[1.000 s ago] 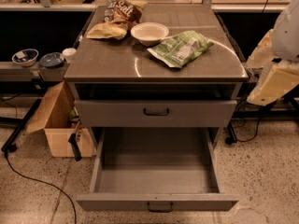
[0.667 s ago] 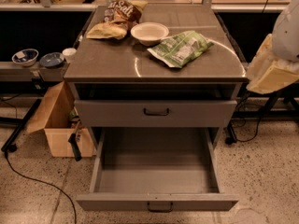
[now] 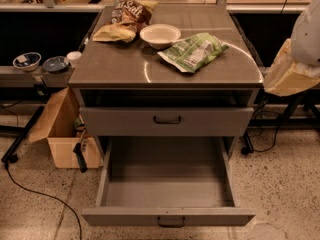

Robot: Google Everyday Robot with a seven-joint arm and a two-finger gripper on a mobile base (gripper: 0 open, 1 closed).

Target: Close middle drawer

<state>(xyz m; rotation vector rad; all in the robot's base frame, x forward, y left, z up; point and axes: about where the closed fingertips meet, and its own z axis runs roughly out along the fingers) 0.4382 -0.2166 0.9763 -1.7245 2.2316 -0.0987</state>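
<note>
Speckled floor [image 3: 285, 184] surrounds a grey cabinet [image 3: 125, 64] seen from the front and above. Nearest of all, at the bottom of the view, is the middle drawer [image 3: 167, 215]. It is pulled far out and its deep box is empty. Its low flat front carries a small dark handle [image 3: 171, 221] at the centre. The front's long axis runs left to right, and the drawer's travel runs straight away from the viewer, back into the cabinet.

Behind and above it, the taller-fronted drawer [image 3: 210, 121] stands a little way out. A cardboard box [image 3: 57, 134] sits on the floor to the cabinet's left. On the cabinet top lie a green bag [image 3: 195, 51], a white bowl [image 3: 160, 34] and a brown snack bag [image 3: 127, 16].

The gripper [image 3: 290, 76] hangs at the right edge of the view. It is well above the cabinet top, just off its right corner, and touches nothing. It is closed.

The open front lies well below the gripper, to its left and nearer the viewer. By my judgement the arm must come down and around to the near side of that front. From there it would press the front straight back towards the cabinet, near the handle so the box does not skew.
</note>
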